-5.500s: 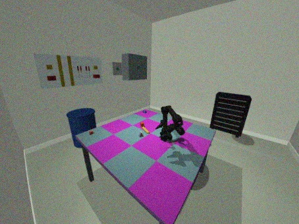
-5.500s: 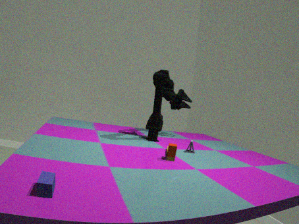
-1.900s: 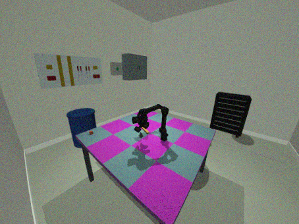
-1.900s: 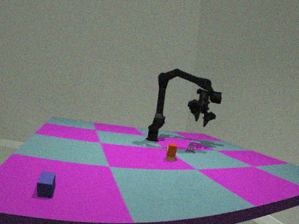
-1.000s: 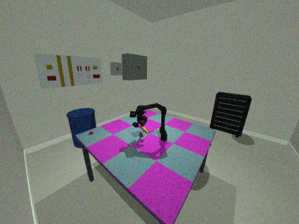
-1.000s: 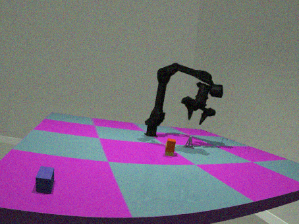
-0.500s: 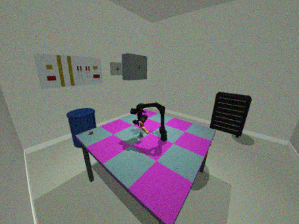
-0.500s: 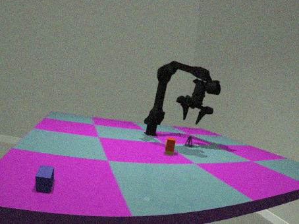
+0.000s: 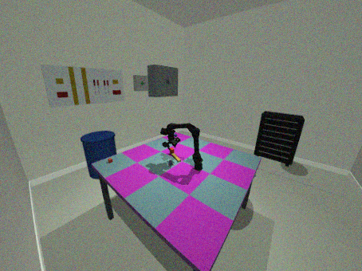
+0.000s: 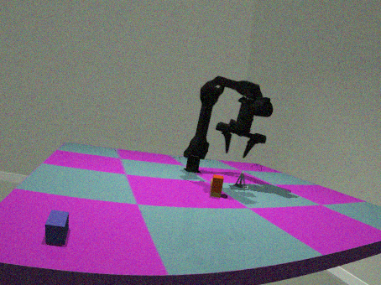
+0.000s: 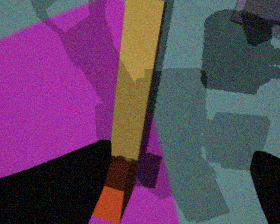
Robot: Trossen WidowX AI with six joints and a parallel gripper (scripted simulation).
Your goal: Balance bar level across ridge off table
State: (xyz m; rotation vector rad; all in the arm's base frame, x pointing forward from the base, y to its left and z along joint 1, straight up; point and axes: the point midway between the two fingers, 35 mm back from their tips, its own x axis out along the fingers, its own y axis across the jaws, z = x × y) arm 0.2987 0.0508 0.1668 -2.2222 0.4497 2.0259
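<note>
Blue block: in the exterior view, the blue block [image 10: 57, 228] sits at about eight o'clock from the bar, well apart from it.
Bar: I see the bar [image 9: 175, 155] [image 10: 216, 186] [image 11: 131, 100] lying on the table [image 9: 189, 228] [image 10: 189, 235] [image 11: 45, 100], its orange end toward seven o'clock in my wrist view and its yellow length running up to twelve.
End effector: my end effector [image 9: 171, 143] [image 10: 236, 153] [image 11: 181, 155] hangs above the table, released, fingers parted and nothing gripped. In my wrist view the bar shows between the fingertips, close by the left-hand one.
Ridge: what I take for the ridge [image 9: 171, 162] [image 10: 241, 182] [image 11: 256, 25] stands at three o'clock from the bar in the exterior view, apart from it, bearing nothing.
Progress: early, I judge; the only thing in place is a rough approach over the bar.
Left to do: I have to centre, lower, grasp, lift, carry the bar over, set it level and let go.
</note>
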